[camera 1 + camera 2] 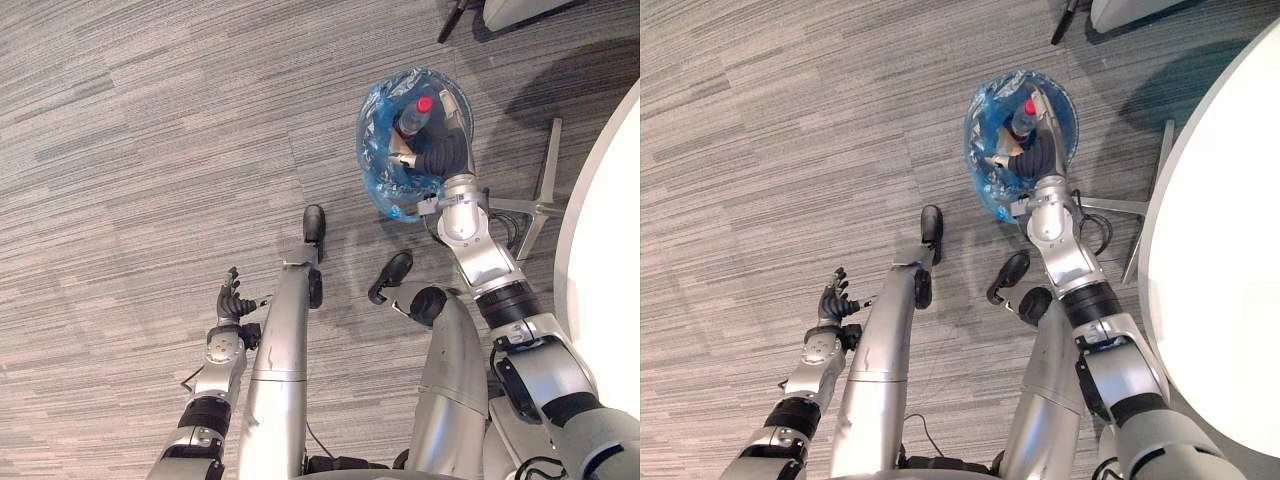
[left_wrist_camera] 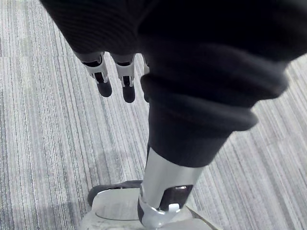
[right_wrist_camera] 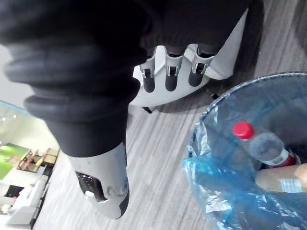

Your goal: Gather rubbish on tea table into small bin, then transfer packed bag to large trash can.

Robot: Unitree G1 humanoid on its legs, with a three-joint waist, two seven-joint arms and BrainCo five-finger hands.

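We see the small bin (image 3: pixel 225 96) standing on the grey striped carpet (image 1: pixel 150 150). A blue bag (image 1: pixel 385 195) is inside it, and the bag folds out over the rim. Part of the bag hangs bunched up on the outside of the bin, on the side nearer to us.

Down in the bin lies a clear bottle (image 1: pixel 410 122) with a red cap (image 1: pixel 425 104). Something tan (image 3: pixel 280 179) lies right beside the bottle. We cannot tell what it is.

Our right hand (image 1: pixel 443 155) is just above the bin, over the rim on the side nearest the table. Its fingers (image 3: pixel 172 79) are straight and spread a little. They hold nothing, and they do not touch the bag or the bottle.

Our left hand (image 1: pixel 232 302) is well away from the bin, low over the carpet. Its fingers (image 2: pixel 103 79) are loose and nearly straight, and they hold nothing too.

A round white table (image 1: pixel 610 250) is near the bin, on the same side as our right arm. One of its thin metal legs (image 1: pixel 546 170) stands on the carpet between the bin and the table top.
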